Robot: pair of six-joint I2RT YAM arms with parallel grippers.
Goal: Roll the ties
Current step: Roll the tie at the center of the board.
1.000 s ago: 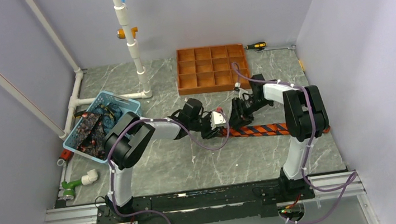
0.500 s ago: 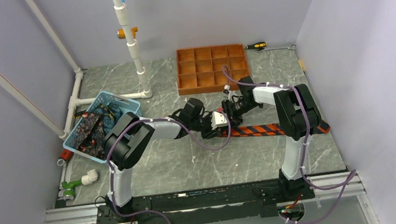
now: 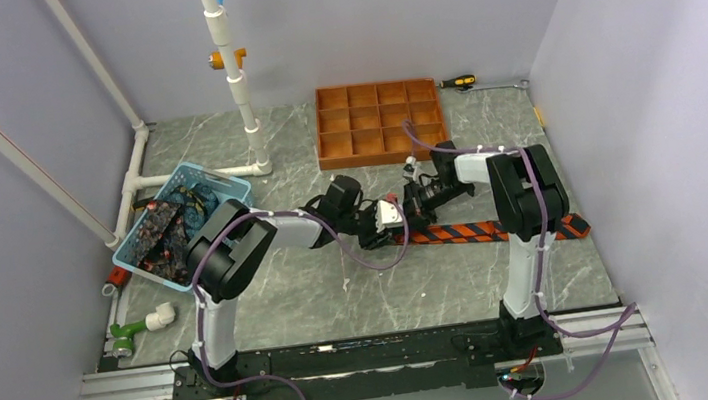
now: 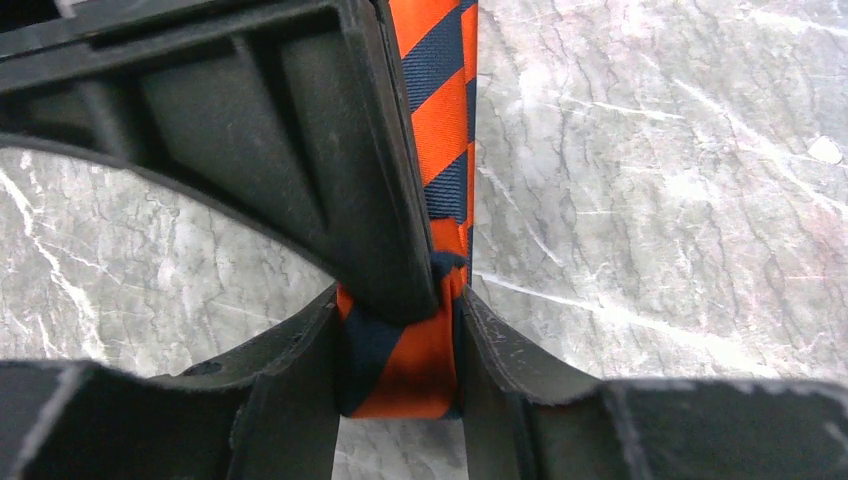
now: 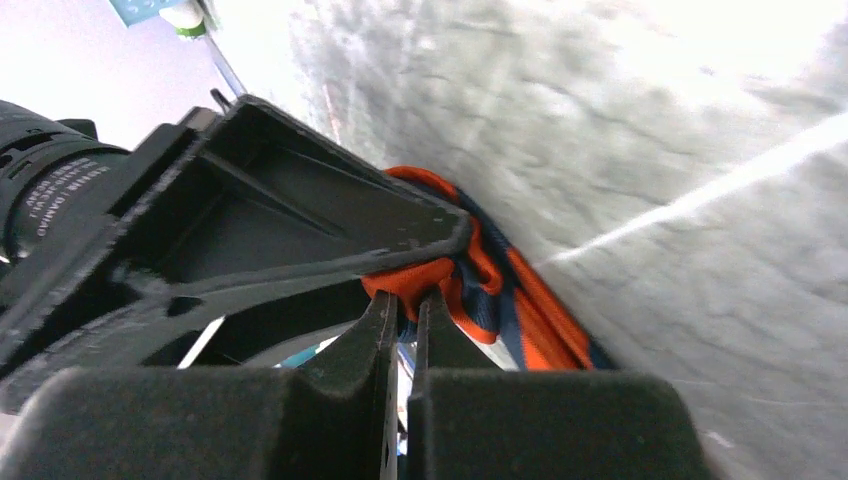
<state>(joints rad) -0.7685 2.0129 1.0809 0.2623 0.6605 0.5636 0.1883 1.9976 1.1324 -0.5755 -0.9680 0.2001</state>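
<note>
Grey marbled table [image 3: 321,294], lilac walls [image 3: 360,18]. Tray [image 3: 384,158] at twelve; basket [image 3: 211,176] at nine is holding ties [image 3: 161,237]. The right claw [image 4: 397,320] is gripping the striped tie [image 4: 440,110]; left claw [image 5: 402,310] open.

On the grey marble-patterned table [image 3: 291,298] both arms reach in to the middle. The left gripper [image 3: 390,218] and right gripper [image 3: 413,203] sit close together over the left end of an orange-and-black striped necktie [image 3: 464,233], which lies flat and runs off to the right. At the far side sits an orange-brown gridded tray [image 3: 381,121]. On the left, a light blue plastic basket [image 3: 227,184] holds dark patterned ties [image 3: 161,234].
</note>
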